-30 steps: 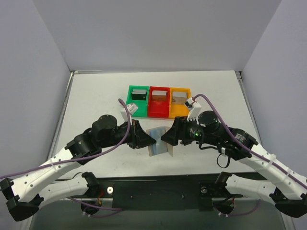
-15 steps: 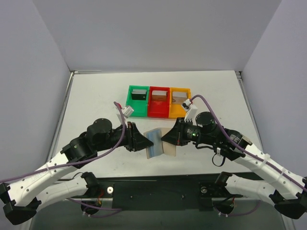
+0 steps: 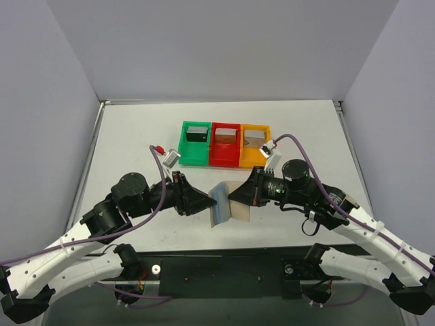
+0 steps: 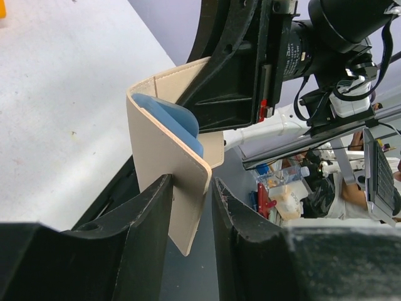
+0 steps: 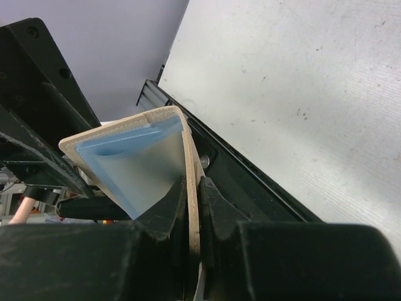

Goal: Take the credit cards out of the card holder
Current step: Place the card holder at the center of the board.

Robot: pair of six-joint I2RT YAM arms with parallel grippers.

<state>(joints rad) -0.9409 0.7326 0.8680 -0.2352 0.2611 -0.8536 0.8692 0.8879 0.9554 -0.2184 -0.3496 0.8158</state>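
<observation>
The tan card holder (image 3: 222,204) hangs half open above the table's front, between my two grippers. Its bluish pocket (image 5: 135,166) shows no card in it. My right gripper (image 5: 193,188) is shut on the holder's right panel (image 5: 191,157), pinching the tan edge. The left panel (image 4: 169,163) stands between the fingers of my left gripper (image 4: 191,185), which is open, with a gap beside the right finger (image 4: 241,219). Three credit cards lie in the bins at the back: a dark one (image 3: 197,133), a brownish one (image 3: 224,136) and a grey one (image 3: 253,137).
A green bin (image 3: 185,148), a red bin (image 3: 224,157) and an orange bin (image 3: 253,157) stand side by side at the back centre. The black mounting rail (image 3: 224,268) runs along the table's near edge, just below the held holder.
My right gripper has shut on the holder's right panel. The left jaws have widened off the left panel and the left arm has drawn back to the left.
</observation>
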